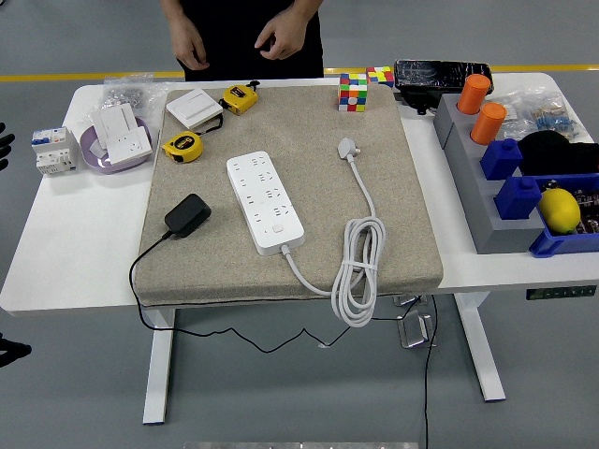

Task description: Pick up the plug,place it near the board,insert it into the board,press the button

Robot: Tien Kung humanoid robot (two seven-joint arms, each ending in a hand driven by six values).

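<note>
A black plug adapter lies on the left part of the beige mat, its thin black cable trailing over the mat's front edge. To its right the white power strip lies at a slant, with its round button near the front end. The strip's own white plug and coiled cord rest further right. Of my left hand only a dark sliver shows at the picture's left edge, far from the plug. At the far side a person holds both hands near the body, off the table.
Two yellow tape measures, a white switch plate and a purple dish of sockets sit at the back left. Cubes stand at the back. Grey and blue bins with orange cylinders and a lemon fill the right side.
</note>
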